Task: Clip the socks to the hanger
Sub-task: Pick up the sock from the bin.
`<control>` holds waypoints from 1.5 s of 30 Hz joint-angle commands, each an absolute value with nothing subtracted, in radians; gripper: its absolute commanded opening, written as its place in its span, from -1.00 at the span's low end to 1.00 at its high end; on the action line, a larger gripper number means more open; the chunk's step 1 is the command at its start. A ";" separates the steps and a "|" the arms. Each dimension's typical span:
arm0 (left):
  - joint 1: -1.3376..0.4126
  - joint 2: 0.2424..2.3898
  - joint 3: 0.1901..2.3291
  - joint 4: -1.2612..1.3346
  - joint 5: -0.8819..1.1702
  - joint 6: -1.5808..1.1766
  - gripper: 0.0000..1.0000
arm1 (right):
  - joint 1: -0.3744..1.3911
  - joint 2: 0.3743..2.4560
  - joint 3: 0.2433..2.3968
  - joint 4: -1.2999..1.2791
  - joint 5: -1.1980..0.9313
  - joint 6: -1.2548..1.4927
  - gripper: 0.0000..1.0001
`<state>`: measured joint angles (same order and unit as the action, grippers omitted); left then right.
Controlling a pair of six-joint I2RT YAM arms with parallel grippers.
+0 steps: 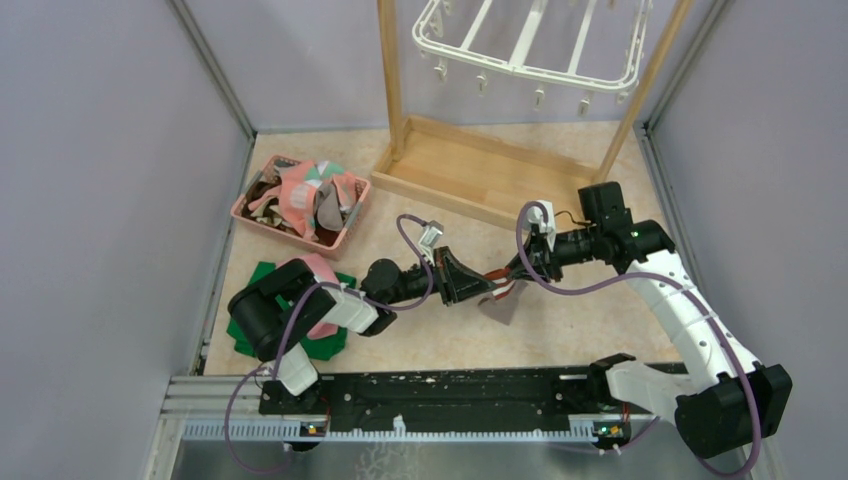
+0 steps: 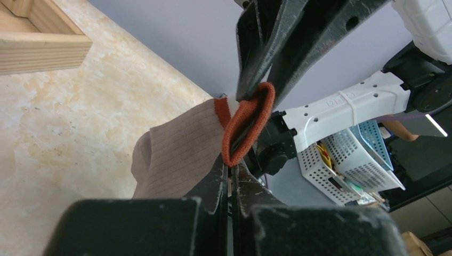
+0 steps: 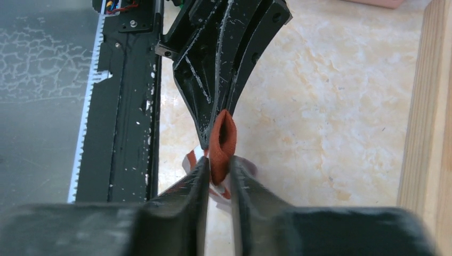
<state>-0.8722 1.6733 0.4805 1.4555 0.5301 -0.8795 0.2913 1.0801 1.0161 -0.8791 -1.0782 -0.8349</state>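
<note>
A: Where is the sock?
B: In the air over the middle of the table, between the two arms. The left gripper has it by the red cuff, jaws pressed tight together on the edge of it.
A: And the right gripper?
B: Tip to tip with the left one, pointing in from the opposite side. The cuff sits between its fingers, which stand a sliver apart. Whether they squeeze the cloth or only flank it, I cannot tell.
A: Which way does the sock run?
B: Cuff up at the pinch, the grey-brown foot hanging down and off to one side towards the table. I can't make out whether the toe touches down.
A: And the hanger?
B: On the far side, well apart from both grippers and higher, hung in the wooden stand. Its clips dangle from the near rim.
A: So the move turns on that.
B: I'd say so. The cuff has to travel away from the arms and upward, and meet a clip edge first, with the foot trailing below. The right arm's wrist sits closer to the stand, so it looks better placed to work a clip while the left carries the sock.
A: The other socks?
B: Heaped in the pink basket by the left wall, waiting
</note>
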 commanded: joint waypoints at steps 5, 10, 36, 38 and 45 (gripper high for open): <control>-0.874 1.615 0.379 1.792 0.334 -0.832 -1.00 | 0.281 1.057 1.046 -0.797 -1.145 -0.749 0.10; -0.874 1.595 0.346 1.738 0.240 -0.819 -1.00 | 0.269 1.046 1.055 -0.777 -1.147 -0.713 0.17; -0.875 1.158 0.735 0.331 0.716 0.263 -1.00 | 0.347 1.099 1.137 -0.922 -1.205 -1.056 0.53; -0.875 1.162 0.751 0.326 0.743 0.267 -1.00 | 0.379 1.110 1.144 -0.909 -1.183 -1.045 0.54; -0.876 1.164 0.779 0.320 0.774 0.283 -1.00 | 0.446 1.144 1.131 -0.861 -1.154 -0.977 0.44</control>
